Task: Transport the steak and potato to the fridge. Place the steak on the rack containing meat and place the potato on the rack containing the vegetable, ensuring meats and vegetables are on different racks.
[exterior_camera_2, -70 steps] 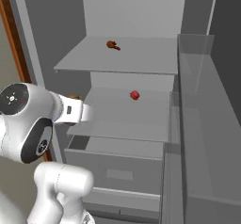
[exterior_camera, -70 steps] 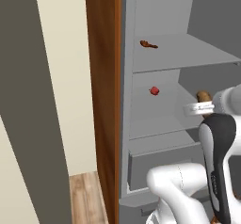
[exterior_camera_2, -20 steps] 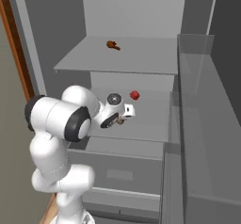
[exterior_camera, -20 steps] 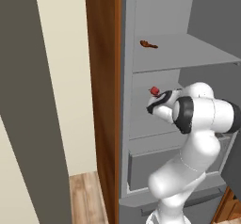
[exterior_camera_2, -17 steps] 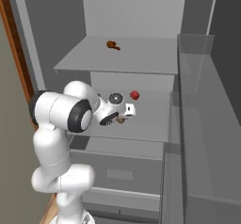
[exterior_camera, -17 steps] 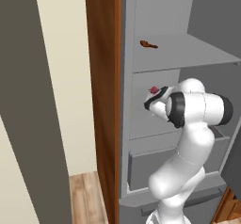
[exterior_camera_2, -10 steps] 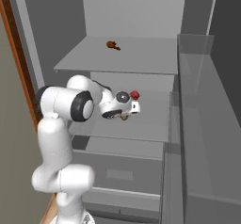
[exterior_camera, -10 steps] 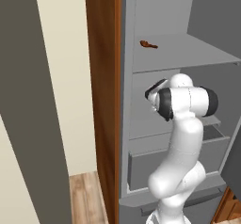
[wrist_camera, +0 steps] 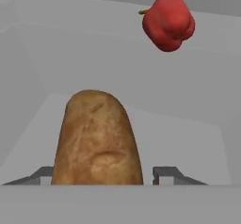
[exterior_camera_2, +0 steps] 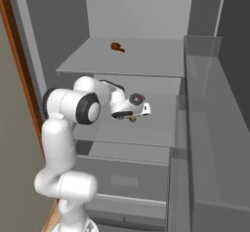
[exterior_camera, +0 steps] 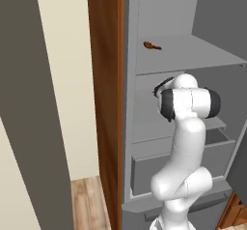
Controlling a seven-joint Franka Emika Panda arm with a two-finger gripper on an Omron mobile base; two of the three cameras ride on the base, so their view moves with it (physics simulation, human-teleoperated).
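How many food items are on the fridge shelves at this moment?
3: a small dark meat piece on the upper shelf; a potato and a red pepper over the lower shelf. The arm may hide more.

Dark meat piece point(exterior_camera: 152, 46) lies on upper fridge shelf point(exterior_camera: 193, 55).

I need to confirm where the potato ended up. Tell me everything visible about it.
The brown, smooth-skinned oval potato lies on the fridge's lower grey shelf, its long axis pointing away from the end effector, whose fingertips flank its near end. A red, lobed, pepper-like vegetable sits apart, farther back.
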